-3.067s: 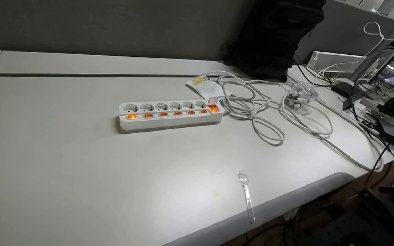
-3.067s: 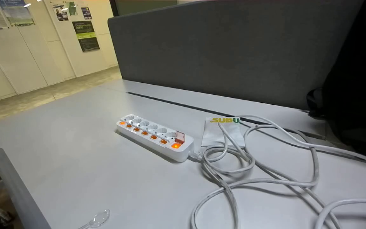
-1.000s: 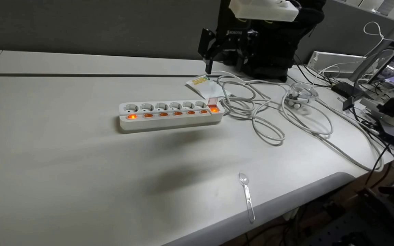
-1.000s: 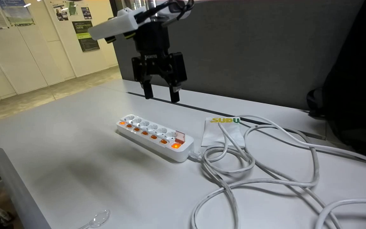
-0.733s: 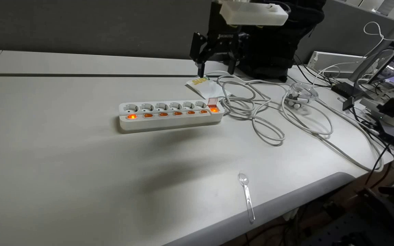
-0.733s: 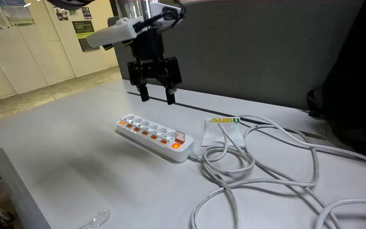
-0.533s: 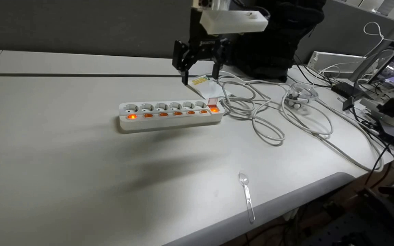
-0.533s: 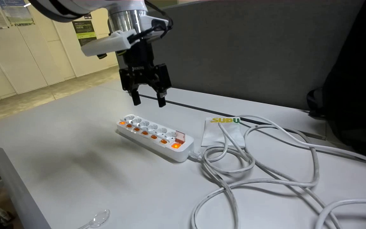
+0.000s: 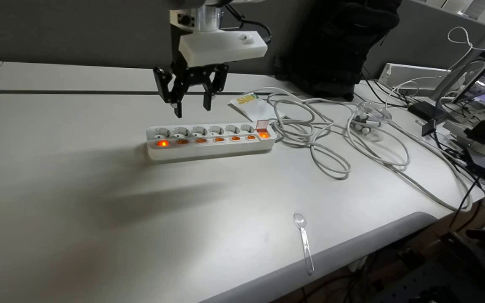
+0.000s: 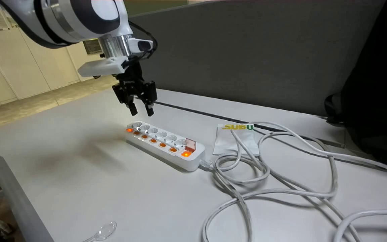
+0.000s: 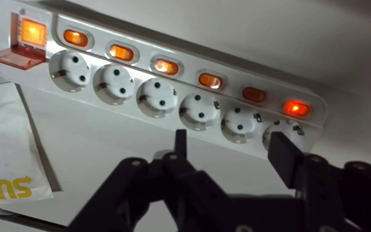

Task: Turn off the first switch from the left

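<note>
A white power strip (image 9: 209,152) lies on the desk, in both exterior views (image 10: 161,155) and the wrist view (image 11: 140,73). Its leftmost switch (image 9: 163,143) glows orange-red; it shows in the wrist view (image 11: 296,108) at the right end. Several other small orange switches (image 9: 201,141) follow in the row. A square lit switch (image 9: 263,135) with a raised clear red cover (image 9: 262,125) sits at the cable end. My gripper (image 9: 192,108) is open and empty, pointing down, above and behind the strip's left part. In the wrist view (image 11: 227,133) its right finger overlaps the end socket.
A coiled white cable (image 9: 305,122) and a paper napkin (image 9: 255,108) lie by the strip's right end. A clear spoon (image 9: 303,240) lies near the desk's front edge (image 9: 352,248). A black backpack (image 9: 331,50) stands against the grey partition (image 9: 78,33).
My arm has come into view since the oldest frames. It has moved left and lower towards the strip's left end, with the gripper open throughout. The strip has not moved.
</note>
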Motion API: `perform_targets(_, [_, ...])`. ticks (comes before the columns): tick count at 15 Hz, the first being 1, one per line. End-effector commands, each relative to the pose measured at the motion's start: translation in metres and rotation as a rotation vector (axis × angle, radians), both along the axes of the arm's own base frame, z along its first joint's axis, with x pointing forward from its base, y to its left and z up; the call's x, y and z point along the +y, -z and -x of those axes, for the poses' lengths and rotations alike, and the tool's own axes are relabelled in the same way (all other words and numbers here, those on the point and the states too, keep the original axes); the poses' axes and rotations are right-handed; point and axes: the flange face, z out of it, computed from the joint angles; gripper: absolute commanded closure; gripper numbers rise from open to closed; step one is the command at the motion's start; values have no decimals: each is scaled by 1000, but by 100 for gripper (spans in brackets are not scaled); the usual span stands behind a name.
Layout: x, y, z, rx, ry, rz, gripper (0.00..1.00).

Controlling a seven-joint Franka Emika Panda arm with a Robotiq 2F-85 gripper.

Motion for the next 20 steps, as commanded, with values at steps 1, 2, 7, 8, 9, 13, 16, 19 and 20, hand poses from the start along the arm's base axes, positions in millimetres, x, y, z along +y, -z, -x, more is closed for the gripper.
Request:
perform_targets(1, [21, 3, -12, -32, 85, -33, 62])
perform_targets(2, [25, 4, -11, -27, 94, -42, 69])
perform_targets(7, [35, -8, 12, 54, 118, -52, 99])
perform_targets(8, [36, -14, 16, 66, 121, -38, 100])
perform_targets(9, [36, -20, 17, 75, 123, -25, 100])
perform_targets(13, [37, -15, 11, 71, 86, -35, 99])
perform_targets(16, [39, -4, 10, 58, 79, -38, 100])
perform_targets(19, [42, 13, 9, 62, 90, -52, 100])
perform_targets(20, [43, 19, 8, 55, 94, -48, 100])
